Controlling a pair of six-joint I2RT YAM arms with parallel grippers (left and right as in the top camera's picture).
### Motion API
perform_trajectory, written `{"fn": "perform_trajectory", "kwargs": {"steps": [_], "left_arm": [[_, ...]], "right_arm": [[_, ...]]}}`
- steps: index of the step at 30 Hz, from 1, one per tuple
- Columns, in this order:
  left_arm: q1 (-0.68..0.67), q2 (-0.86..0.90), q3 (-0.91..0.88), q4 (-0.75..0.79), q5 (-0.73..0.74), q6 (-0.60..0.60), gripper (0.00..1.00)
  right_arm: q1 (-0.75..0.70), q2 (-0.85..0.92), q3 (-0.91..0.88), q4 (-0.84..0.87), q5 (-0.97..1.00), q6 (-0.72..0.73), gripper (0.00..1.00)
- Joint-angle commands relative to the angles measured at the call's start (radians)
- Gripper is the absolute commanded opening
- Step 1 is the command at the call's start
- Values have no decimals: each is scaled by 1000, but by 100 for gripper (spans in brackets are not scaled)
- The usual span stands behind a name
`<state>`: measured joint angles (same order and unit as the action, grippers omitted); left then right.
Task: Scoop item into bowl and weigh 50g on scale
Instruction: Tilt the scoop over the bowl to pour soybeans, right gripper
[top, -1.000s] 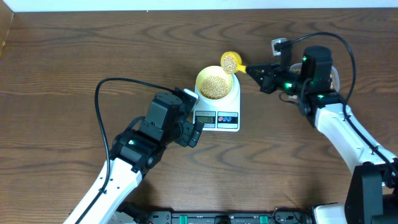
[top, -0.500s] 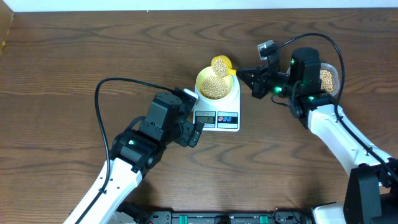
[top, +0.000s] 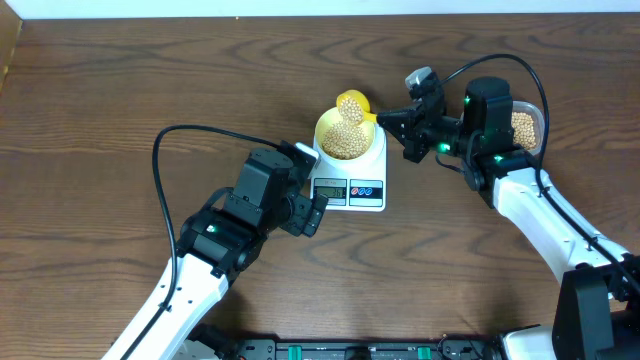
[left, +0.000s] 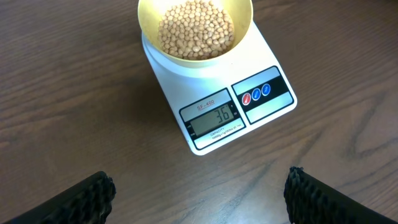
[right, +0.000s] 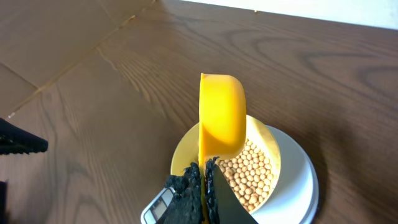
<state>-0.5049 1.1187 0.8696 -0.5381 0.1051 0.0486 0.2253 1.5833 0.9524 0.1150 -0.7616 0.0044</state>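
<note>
Beans (right: 249, 174) ahead of right fingers (right: 186, 190): light, loose, apt to roll. Grips scoop (right: 222, 115) by thin handle, pinched; left fingers (left: 87, 196) splayed wide, empty.

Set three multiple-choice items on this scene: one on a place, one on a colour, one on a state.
1. Where does the bowl sit? A on the scale; B on a shelf; C on a tray.
2. What colour is the scoop? A blue; B red; C yellow.
3. How is the left hand? A shut on the scoop; B open, empty; C shut on the bowl.
Answers: 1 A, the scale carries it; 2 C, its cup shows yellow; 3 B, its jaws stand wide around nothing.
</note>
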Motion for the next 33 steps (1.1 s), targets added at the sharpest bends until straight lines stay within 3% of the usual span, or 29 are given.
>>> {"fn": "perform_trajectory", "kwargs": {"steps": [1,5,33], "left_arm": [[4,6,0,1,-9,-8,89],[4,6,0,1,-9,-8,89],[4,6,0,1,-9,-8,89]], "right_arm": [[5,6,0,-4,0,-84,1],[5,6,0,-5,1,-142,1],[5,6,0,-6,37,-140,1]]}}
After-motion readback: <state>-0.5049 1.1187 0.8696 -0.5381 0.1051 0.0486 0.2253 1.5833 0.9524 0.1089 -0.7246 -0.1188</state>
